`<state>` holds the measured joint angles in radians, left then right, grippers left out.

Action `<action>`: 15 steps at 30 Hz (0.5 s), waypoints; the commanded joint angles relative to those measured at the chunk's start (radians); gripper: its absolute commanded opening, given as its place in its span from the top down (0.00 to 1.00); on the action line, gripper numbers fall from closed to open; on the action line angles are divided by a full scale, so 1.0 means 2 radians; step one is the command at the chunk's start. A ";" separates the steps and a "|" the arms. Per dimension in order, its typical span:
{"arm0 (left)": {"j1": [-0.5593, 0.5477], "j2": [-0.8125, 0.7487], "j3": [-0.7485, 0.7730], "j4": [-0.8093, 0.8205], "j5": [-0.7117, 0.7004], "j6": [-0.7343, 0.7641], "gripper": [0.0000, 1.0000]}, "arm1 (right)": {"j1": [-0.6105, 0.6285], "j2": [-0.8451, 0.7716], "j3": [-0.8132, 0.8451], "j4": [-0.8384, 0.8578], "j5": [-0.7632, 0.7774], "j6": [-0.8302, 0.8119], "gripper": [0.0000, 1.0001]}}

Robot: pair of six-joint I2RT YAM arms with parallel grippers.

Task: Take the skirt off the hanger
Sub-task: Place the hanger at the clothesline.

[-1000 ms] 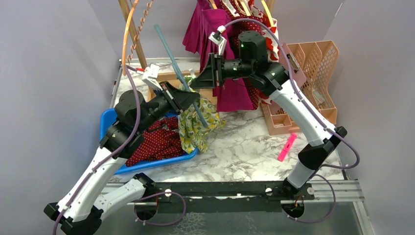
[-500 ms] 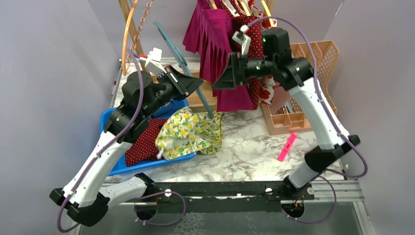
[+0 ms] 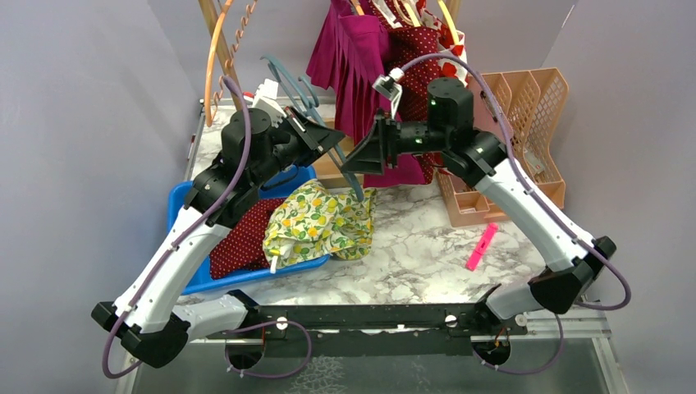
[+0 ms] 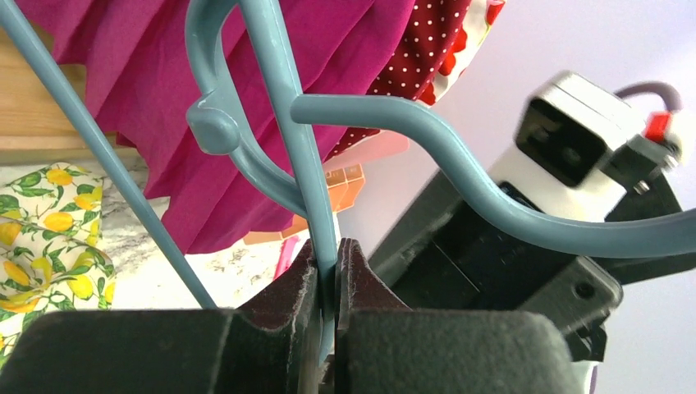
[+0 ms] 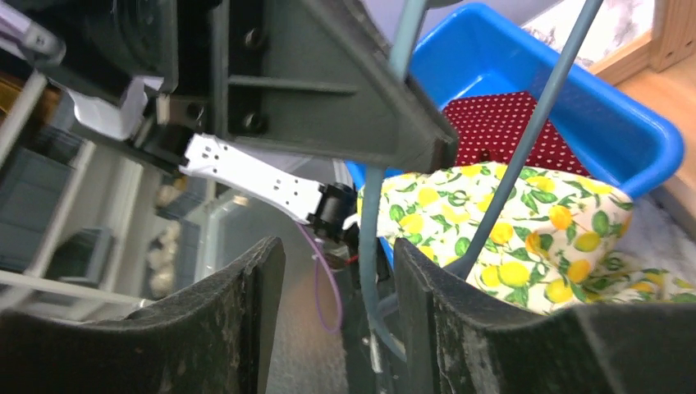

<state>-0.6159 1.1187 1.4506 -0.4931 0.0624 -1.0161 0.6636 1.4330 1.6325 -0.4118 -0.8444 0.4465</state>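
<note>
Identify the skirt (image 3: 316,226) by its print: yellow lemons and green leaves on a pale ground. The hanger (image 4: 299,164) is plain grey-blue. The tray (image 3: 179,201) is bright blue, and the garment (image 3: 242,238) in it is dark red with small white dots. The pleated cloth (image 3: 361,74) is solid magenta. The counter (image 3: 410,246) is white marble with grey veins. The marker (image 3: 482,246) is vivid pink. The basket (image 3: 542,123) is pale orange. The left claw (image 4: 327,254) and right claw (image 5: 336,254) are black. The arms (image 3: 525,205) are white with black joints.
</note>
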 commanded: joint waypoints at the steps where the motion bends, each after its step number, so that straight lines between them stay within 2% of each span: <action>1: -0.001 -0.007 0.016 0.007 0.018 -0.005 1.00 | 0.012 0.026 0.007 0.074 -0.022 0.026 0.50; 7: 0.000 0.019 0.037 0.034 0.052 -0.019 1.00 | 0.019 -0.012 -0.063 0.111 -0.019 0.037 0.58; 12: 0.005 0.024 0.039 0.046 0.072 -0.015 1.00 | 0.019 -0.060 -0.118 0.145 -0.011 0.061 0.58; 15: 0.011 0.025 0.038 0.047 0.093 -0.014 1.00 | 0.019 -0.067 -0.121 0.136 -0.014 0.068 0.59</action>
<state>-0.6144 1.1755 1.4929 -0.4751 0.1886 -1.0496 0.6941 1.3434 1.4017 -0.1825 -0.8558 0.5419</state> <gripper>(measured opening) 0.069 0.423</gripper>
